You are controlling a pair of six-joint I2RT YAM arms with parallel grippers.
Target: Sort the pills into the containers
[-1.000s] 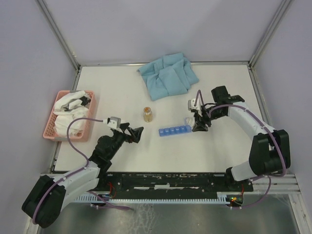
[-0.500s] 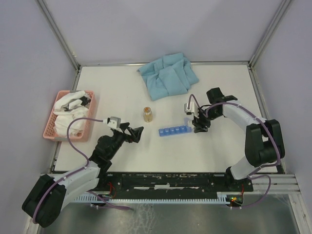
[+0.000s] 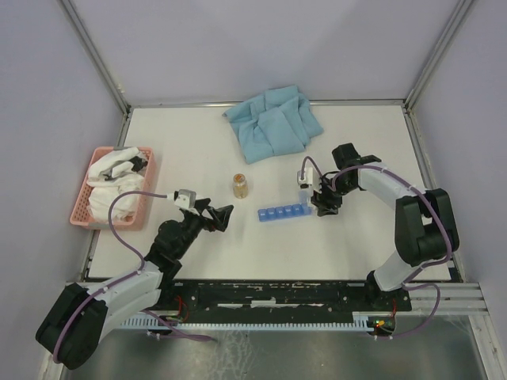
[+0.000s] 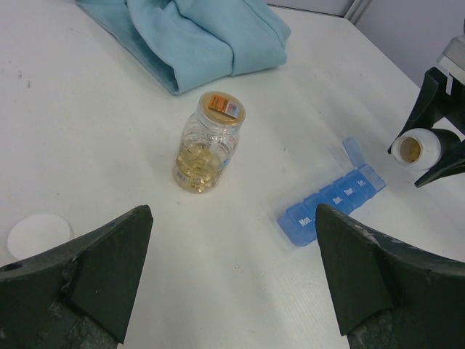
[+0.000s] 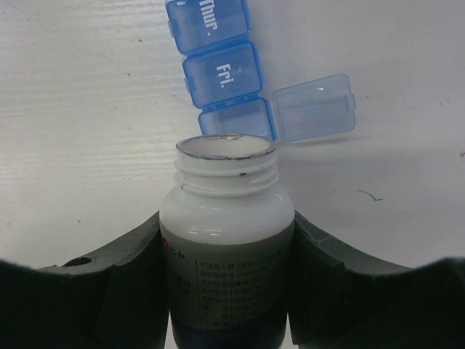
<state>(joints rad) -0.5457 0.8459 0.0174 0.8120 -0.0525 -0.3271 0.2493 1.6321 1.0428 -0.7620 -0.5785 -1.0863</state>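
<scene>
The bright-blue pill-organiser strip (image 3: pixel 283 212) lies mid-table; its right end compartment (image 5: pixel 234 118) has its lid (image 5: pixel 312 107) flipped open. My right gripper (image 3: pixel 323 199) is shut on an uncapped white pill bottle (image 5: pixel 227 240), tilted with its mouth (image 5: pixel 226 147) just over that open compartment. The bottle also shows in the left wrist view (image 4: pixel 419 147). A clear glass jar (image 3: pixel 241 185) with an orange cap stands left of the strip. My left gripper (image 3: pixel 223 217) is open and empty, left of the strip and below the jar.
A folded light-blue cloth (image 3: pixel 273 120) lies at the back. A pink slatted basket (image 3: pixel 83 207) with white cloths sits at the left edge. A white cap (image 4: pixel 38 235) lies on the table near my left gripper.
My right gripper has moved left and a little down with the white bottle, bringing its mouth to the strip's right end. The left arm has not moved.
</scene>
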